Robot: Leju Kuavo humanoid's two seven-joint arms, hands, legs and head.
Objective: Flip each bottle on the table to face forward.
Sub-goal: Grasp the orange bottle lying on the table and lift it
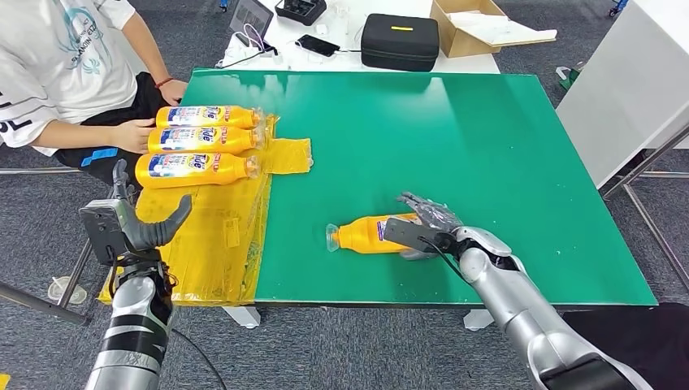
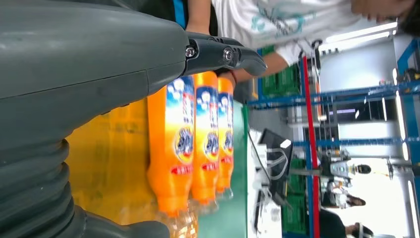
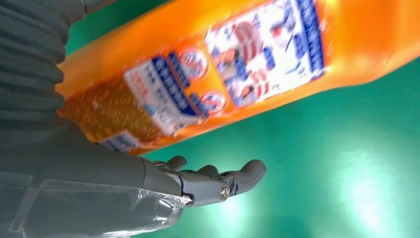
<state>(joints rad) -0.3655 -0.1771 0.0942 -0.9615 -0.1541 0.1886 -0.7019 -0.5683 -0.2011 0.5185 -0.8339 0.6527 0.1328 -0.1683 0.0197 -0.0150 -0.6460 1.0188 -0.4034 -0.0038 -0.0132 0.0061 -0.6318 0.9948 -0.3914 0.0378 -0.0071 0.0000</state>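
Observation:
Three orange bottles lie side by side on the yellow mat at the table's left, blue labels up, caps to the right; the left wrist view shows this row too. A fourth orange bottle lies on the green table near the front edge, clear cap to the left. My right hand lies over its base end with fingers spread. In the right wrist view that bottle shows a small-print label, and the fingers stretch out beside it, not wrapped around it. My left hand hangs open off the table's front left corner.
A person sits at the back left, one hand beside the bottle row. Behind the green table stands a white table with a black case, a cardboard box and a phone. A white table stands at the right.

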